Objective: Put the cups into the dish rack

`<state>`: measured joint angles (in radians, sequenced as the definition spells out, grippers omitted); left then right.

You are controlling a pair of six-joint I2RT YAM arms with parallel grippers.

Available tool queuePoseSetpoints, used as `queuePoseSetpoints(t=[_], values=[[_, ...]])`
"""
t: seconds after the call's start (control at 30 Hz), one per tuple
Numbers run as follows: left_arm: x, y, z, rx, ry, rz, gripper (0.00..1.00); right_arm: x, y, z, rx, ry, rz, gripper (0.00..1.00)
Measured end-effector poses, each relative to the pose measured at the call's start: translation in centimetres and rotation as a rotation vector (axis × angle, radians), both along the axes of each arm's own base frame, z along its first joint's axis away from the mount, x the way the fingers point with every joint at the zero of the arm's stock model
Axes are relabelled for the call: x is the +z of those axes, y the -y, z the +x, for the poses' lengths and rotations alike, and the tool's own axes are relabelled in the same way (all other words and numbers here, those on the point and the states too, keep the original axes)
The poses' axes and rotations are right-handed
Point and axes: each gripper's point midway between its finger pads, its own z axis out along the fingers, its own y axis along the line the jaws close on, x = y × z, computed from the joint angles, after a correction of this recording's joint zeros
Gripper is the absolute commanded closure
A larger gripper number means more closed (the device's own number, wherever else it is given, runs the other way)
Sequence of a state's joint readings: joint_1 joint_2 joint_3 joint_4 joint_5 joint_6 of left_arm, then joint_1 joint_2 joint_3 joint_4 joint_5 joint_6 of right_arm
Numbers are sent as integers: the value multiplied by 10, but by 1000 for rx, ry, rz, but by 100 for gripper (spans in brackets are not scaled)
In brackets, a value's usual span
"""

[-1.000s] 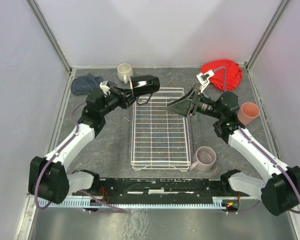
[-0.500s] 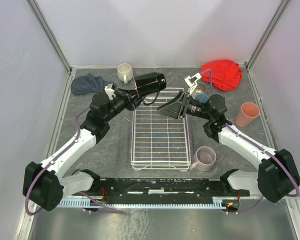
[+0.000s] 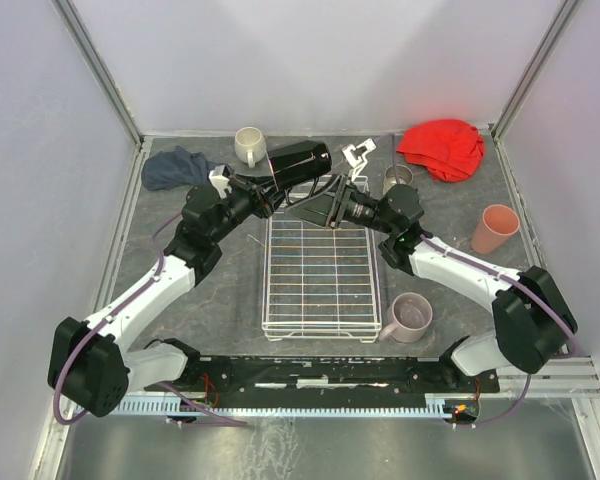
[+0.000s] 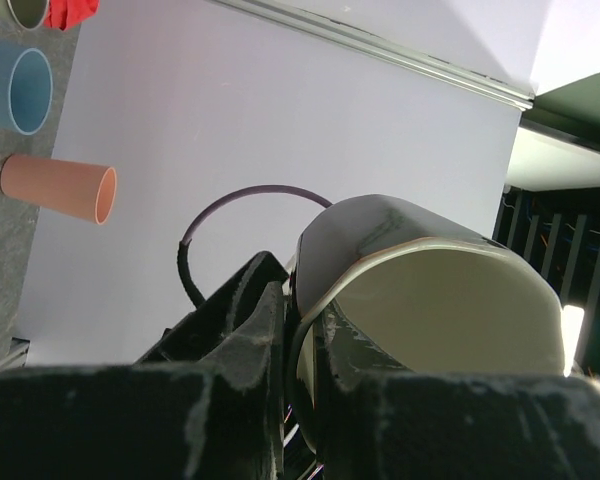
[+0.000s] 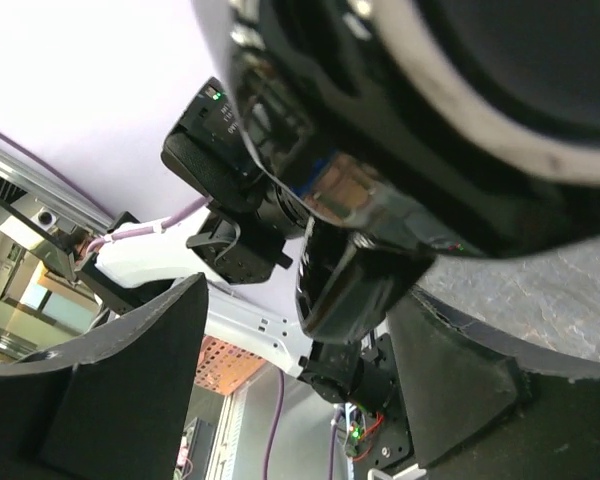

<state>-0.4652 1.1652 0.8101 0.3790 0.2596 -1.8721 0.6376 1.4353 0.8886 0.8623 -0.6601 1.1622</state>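
Observation:
My left gripper (image 3: 272, 186) is shut on the rim of the black mug (image 3: 300, 160) and holds it on its side in the air over the far end of the white dish rack (image 3: 320, 300). In the left wrist view the fingers (image 4: 250, 330) pinch the mug's wall (image 4: 380, 225). My right gripper (image 3: 308, 206) is open and empty just under the mug, which fills the top of the right wrist view (image 5: 460, 70). The cream mug (image 3: 248, 145), steel tumbler (image 3: 398, 180), salmon tumbler (image 3: 495, 228) and mauve mug (image 3: 412, 316) stand on the table. The blue tumbler (image 4: 28, 90) shows only in the left wrist view.
A red cloth (image 3: 442, 148) lies at the back right and a dark blue cloth (image 3: 173, 167) at the back left. The two arms meet over the rack's far edge. Grey walls close in the table on three sides.
My right arm has swung left from the salmon tumbler's side to just under the black mug, uncovering the steel tumbler. My left gripper has carried the mug slightly right.

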Motion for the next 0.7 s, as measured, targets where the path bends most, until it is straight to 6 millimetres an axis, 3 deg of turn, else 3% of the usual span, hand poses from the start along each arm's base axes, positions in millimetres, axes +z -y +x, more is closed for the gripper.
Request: queuePoseSetpoints(t=[0.23, 0.3, 0.5, 0.7], values=[[-5, -1, 1, 13, 1, -1, 97, 11, -4, 9, -52, 20, 32, 42], [-5, -2, 1, 19, 10, -6, 97, 10, -5, 13, -69, 15, 35, 44], [-5, -4, -2, 21, 13, -7, 97, 7, -6, 24, -110, 5, 49, 62], [-3, -6, -3, 25, 21, -9, 97, 8, -8, 29, -119, -5, 66, 62]])
